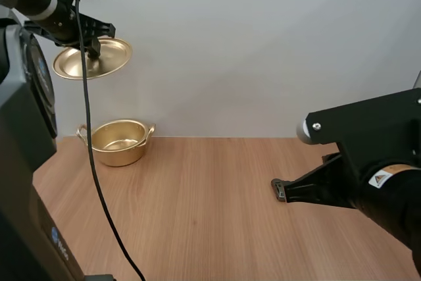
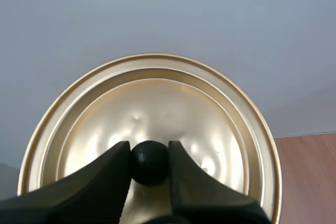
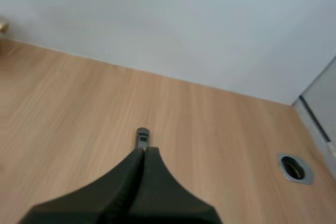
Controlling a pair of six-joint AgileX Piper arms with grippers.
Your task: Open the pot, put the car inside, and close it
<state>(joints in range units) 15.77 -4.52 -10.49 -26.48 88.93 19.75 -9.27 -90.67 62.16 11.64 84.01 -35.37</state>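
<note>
The gold pot (image 1: 119,141) sits open on the table (image 1: 210,222), below your left pincer (image 2: 148,147). That pincer is clamped on the lid (image 2: 157,98) by its black knob (image 2: 149,163), up in the air. Your right pincer (image 3: 143,151) is well off to the side, its fingers pressed together.

Readable words or numbers: none that I can make out from here.
Warning sticker (image 1: 382,179): a small white label with an orange triangle sign, on the black housing of the right arm (image 1: 375,139), at the right edge of the high view, below the middle. Any print beside the triangle is too small to read.
Blue mark (image 1: 58,241): a little logo-like print on the dark left arm base (image 1: 26,182), lower left of the high view. Its letters can't be told.
</note>
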